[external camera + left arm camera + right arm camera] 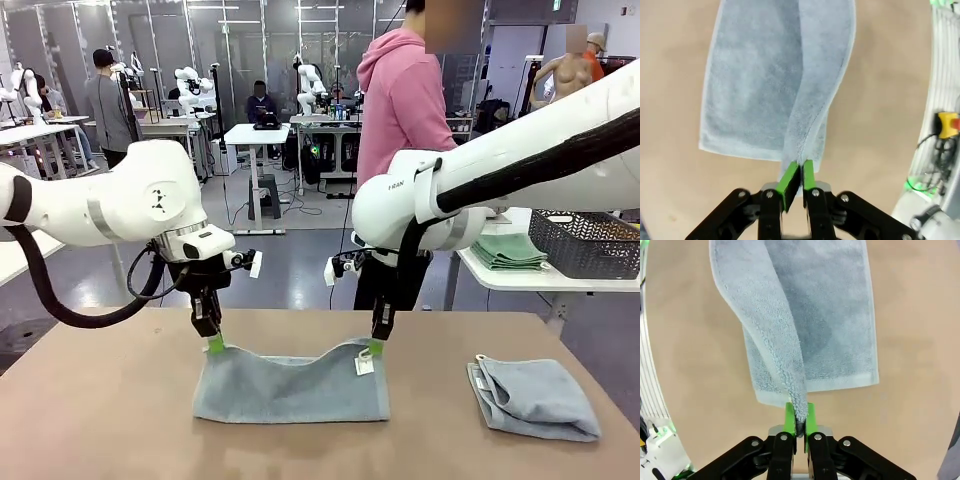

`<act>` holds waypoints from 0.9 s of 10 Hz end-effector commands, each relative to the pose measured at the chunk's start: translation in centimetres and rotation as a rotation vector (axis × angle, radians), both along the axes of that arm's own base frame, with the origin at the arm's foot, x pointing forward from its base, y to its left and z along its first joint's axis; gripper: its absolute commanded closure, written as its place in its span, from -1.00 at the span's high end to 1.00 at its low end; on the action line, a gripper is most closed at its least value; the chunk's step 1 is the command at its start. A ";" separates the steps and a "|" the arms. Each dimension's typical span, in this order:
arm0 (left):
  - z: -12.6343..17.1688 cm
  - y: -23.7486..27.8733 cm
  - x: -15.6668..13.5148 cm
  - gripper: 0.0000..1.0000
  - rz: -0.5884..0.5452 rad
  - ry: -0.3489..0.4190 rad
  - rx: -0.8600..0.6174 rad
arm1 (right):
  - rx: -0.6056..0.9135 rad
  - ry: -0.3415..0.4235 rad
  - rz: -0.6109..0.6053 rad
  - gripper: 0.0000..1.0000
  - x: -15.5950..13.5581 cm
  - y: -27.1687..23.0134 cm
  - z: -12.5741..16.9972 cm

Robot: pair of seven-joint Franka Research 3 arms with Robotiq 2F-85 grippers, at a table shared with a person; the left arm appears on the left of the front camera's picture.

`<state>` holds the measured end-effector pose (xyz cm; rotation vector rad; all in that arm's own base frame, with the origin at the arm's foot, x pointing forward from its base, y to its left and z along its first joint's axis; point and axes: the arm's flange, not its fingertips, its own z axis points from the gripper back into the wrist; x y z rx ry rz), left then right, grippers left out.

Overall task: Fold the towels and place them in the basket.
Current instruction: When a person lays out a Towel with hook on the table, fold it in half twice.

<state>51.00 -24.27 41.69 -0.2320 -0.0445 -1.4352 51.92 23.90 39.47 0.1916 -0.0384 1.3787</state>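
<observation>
A light grey-blue towel [290, 388] lies on the brown table, its far edge lifted at both corners and sagging in the middle. My left gripper [215, 343] is shut on its left far corner, my right gripper [375, 347] on its right far corner beside the white label [364, 366]. In the left wrist view the towel [765, 80] runs up from the pinched green pads [789, 180] of my left gripper [800, 177]. The right wrist view shows the towel [810, 315] held the same way in my right gripper [800, 422]. A second towel [532, 398] lies folded at the table's right. The basket [590, 243] stands on a side table at the right.
Green folded towels [508, 251] lie next to the basket on the white side table. A person in a pink hoodie [402, 100] stands at the far side of the table. The brown tabletop [100, 410] is bare left of the towel.
</observation>
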 end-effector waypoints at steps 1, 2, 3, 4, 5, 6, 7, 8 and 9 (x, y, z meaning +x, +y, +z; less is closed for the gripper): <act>0.4 -0.5 1.2 -1.00 -0.019 0.007 0.009 | -0.025 0.013 -0.015 -1.00 0.8 0.7 0.0; 0.4 -0.5 1.3 -1.00 -0.011 0.015 0.032 | -0.020 0.026 0.001 -1.00 0.7 0.7 -0.1; -0.1 -0.3 0.5 -1.00 -0.002 0.000 -0.003 | 0.000 0.005 0.002 -1.00 0.6 0.2 -0.2; -0.1 -0.3 0.5 -1.00 -0.002 0.000 -0.003 | 0.000 0.005 0.002 -1.00 0.6 0.2 -0.2; -0.1 -0.3 0.5 -1.00 -0.002 0.000 -0.003 | 0.000 0.005 0.002 -1.00 0.6 0.2 -0.2; -0.1 -0.3 0.5 -1.00 -0.002 0.000 -0.003 | 0.000 0.005 0.002 -1.00 0.6 0.2 -0.2; -0.1 -0.3 0.5 -1.00 -0.002 0.000 -0.003 | 0.000 0.005 0.002 -1.00 0.6 0.2 -0.2; -0.2 -0.5 0.8 -0.84 -0.007 0.000 -0.001 | 0.004 0.012 0.005 -0.81 0.7 0.3 -0.4; -1.3 -0.7 1.9 -0.84 -0.016 -0.024 0.020 | -0.004 0.012 0.005 -0.81 1.8 0.9 -1.4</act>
